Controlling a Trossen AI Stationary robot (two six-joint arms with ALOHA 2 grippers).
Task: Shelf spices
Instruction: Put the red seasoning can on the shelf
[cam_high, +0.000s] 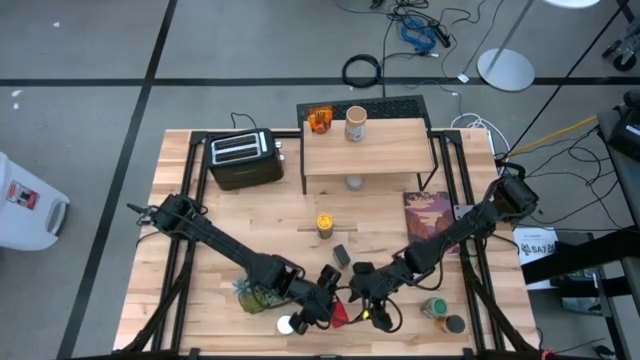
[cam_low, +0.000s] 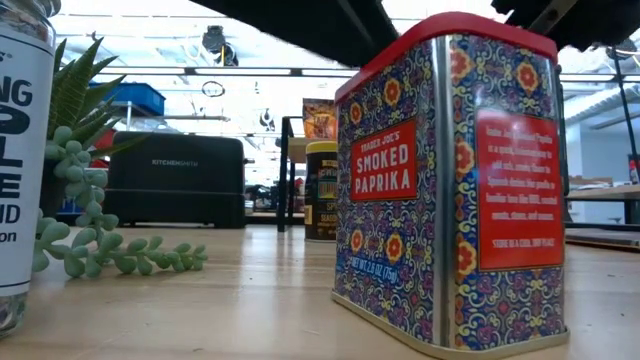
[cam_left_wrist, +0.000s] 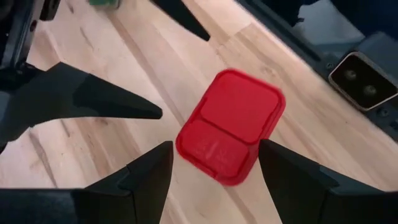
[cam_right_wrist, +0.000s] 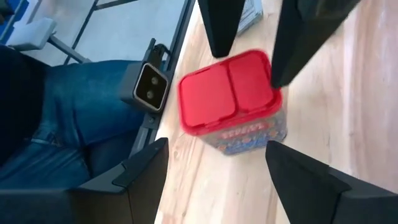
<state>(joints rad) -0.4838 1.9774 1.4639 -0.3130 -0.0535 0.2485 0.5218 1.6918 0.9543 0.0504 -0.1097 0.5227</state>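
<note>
The red tin stands upright on its base near the table's near edge, its lid facing up; the low view shows its patterned side. My left gripper is open above it, one finger on either side of the lid without touching. My right gripper is open too, just right of the tin. The amber jar and the tan-lidded jar stand on the shelf. On the table stand the yellow-lidded jar, the dark square tin, the white-capped shaker and the green-capped bottle.
The potted plant sits just left of my left gripper. The black toaster stands left of the shelf. A purple book lies right of centre. A person's jeans-clad legs show beyond the table's near edge.
</note>
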